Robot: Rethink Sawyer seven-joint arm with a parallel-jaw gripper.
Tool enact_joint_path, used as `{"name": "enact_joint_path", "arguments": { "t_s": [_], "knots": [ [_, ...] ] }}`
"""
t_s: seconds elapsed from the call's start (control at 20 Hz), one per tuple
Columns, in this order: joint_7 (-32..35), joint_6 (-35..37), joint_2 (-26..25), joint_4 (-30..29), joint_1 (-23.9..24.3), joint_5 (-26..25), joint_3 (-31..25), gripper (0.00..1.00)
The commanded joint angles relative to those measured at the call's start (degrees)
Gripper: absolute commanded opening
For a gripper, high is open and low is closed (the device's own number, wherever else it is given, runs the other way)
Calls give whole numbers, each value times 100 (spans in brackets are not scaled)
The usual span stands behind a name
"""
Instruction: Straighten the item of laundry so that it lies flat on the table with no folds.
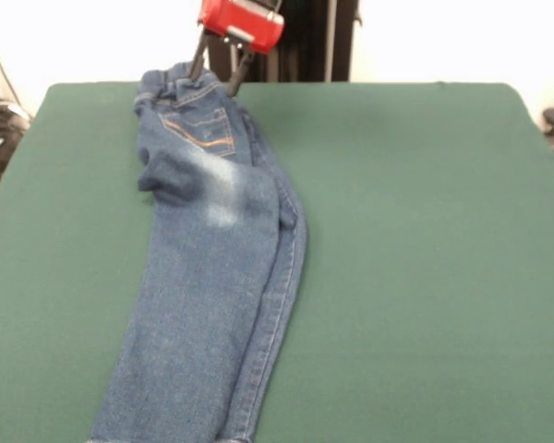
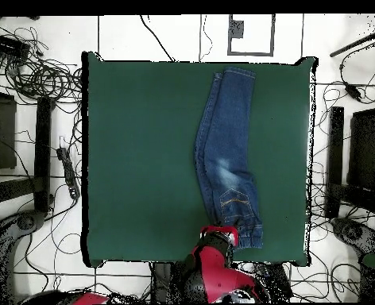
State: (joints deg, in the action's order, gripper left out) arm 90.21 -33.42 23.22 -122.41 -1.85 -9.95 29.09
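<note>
The front view shows two dark fingers (image 1: 199, 57) spread apart under the red end effector (image 1: 217, 72), straddling the jeans' (image 1: 217, 249) elastic waistband; overhead, only its red housing (image 2: 217, 237) shows. Overhead shows both hems, inside the worktop's (image 2: 143, 151) edge away from the robot. The jeans lie lengthwise, one leg folded over the other, waistband at the end effector.

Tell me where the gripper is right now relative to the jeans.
In the front view the gripper is at the table's far edge, on the jeans' waistband end; overhead, it sits at the bottom edge by the waistband.
</note>
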Motion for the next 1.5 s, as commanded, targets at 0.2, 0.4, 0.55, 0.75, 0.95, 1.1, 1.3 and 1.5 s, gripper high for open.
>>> {"name": "enact_joint_path", "arguments": {
  "t_s": [0.2, 0.4, 0.55, 0.75, 0.95, 1.1, 1.3, 1.5],
  "knots": [
    [1573, -411, -769, 363, 893, -553, -1591, 100],
    [1610, -34, -726, 259, 1329, -768, -2061, 100],
    [1502, 243, -626, 186, 1441, -707, -2209, 100],
    [1354, 460, -613, 173, 1522, -594, -2317, 100],
    [1266, 531, -624, 199, 1584, -552, -2335, 100],
    [1255, 553, -633, 207, 1562, -483, -2313, 100],
    [1228, 608, -616, 236, 1565, -440, -2315, 0],
    [1226, 630, -602, 248, 1556, -422, -2325, 0]
  ]
}}
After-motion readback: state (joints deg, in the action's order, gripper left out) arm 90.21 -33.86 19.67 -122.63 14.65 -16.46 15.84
